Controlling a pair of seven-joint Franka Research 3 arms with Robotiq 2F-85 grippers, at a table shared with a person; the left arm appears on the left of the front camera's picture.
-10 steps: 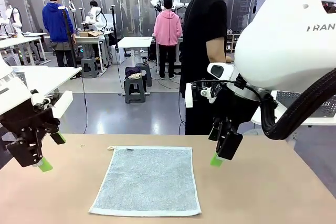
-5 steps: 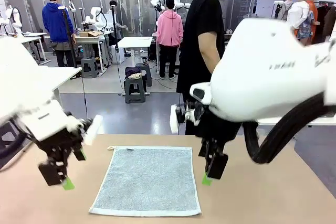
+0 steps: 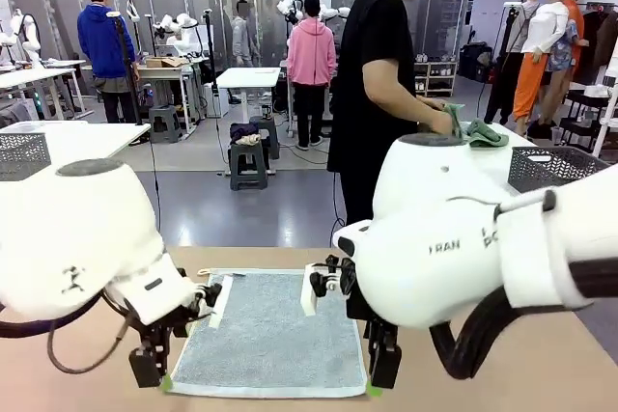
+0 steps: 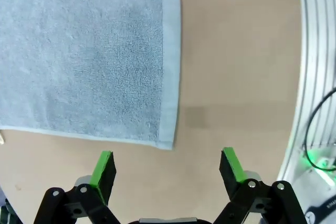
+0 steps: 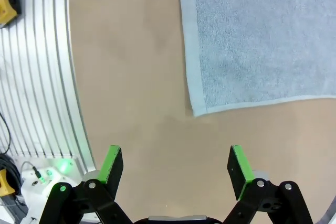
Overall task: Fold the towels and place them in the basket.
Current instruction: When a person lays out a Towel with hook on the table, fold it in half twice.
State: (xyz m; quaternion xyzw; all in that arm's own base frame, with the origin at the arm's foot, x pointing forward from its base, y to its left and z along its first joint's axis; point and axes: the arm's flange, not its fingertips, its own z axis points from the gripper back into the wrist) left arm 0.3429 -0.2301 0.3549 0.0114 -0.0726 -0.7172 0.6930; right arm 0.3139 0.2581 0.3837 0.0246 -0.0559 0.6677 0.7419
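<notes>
Grey-blue towel (image 3: pixel 270 335) is lying flat on the worktop (image 4: pixel 236 77): soft, light, limp. Left tool (image 4: pixel 168 169) and right tool (image 5: pixel 176 169) are hovering released above its near corners, likely the best pinch points.

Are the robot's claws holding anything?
No, nothing. The left gripper and the right gripper are both open, each poised by a near corner of the flat pale grey-blue terry towel.

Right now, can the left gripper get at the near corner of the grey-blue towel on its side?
Probably yes. The left gripper is open, and the towel has its corner lying flat on the table just ahead of it, with nothing on or beside that corner in the way.
</notes>
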